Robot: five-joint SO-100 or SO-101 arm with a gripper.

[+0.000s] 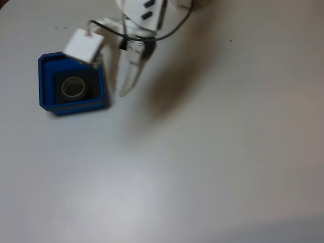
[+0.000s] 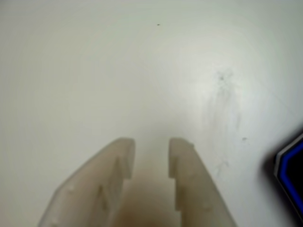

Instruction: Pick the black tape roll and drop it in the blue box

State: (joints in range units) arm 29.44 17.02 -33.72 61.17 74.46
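The black tape roll (image 1: 74,87), a small ring with a pale core, lies flat on the dark floor of the square blue box (image 1: 45,81). Just beside it, over the smooth pale worktop (image 1: 212,152), the white claw (image 2: 151,144) hangs empty, fingers slightly apart.

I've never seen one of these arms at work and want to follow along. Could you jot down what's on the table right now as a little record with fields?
tape roll: black tape roll lies flat inside the blue box, pale core up
box: blue box sits on the table, left in the fixed view
gripper: gripper empty, fingers slightly apart, above bare table beside the box
surface: pale table, a few faint marks
task status: roll looks already dropped in
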